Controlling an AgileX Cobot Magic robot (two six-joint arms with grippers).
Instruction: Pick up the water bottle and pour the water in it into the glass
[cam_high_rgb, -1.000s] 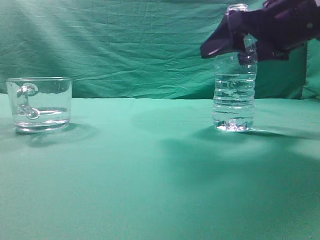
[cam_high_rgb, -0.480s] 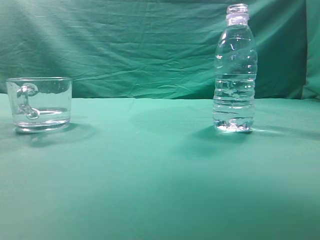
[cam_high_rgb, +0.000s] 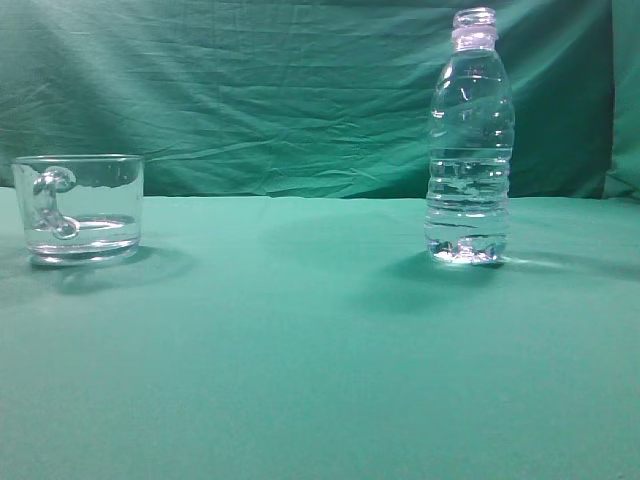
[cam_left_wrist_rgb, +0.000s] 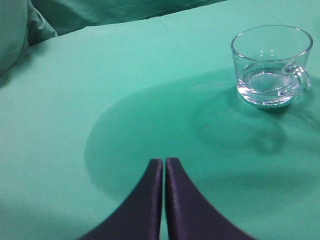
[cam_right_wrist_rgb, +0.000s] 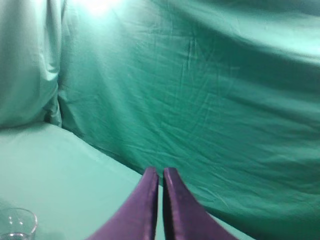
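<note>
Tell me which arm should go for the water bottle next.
Probably the right. The water bottle stands upright on the right of the exterior view, that arm's side, far from the glass. The left pincer hovers shut near the glass; the right pincer is shut and faces the backdrop.

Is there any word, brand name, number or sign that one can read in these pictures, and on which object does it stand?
There is no readable text in any view.
The water bottle is clear and carries no label.
The glass is plain, with no print or mark.
The green cloth on the table and behind it shows only folds.
The left gripper and the right gripper show no writing.
</note>
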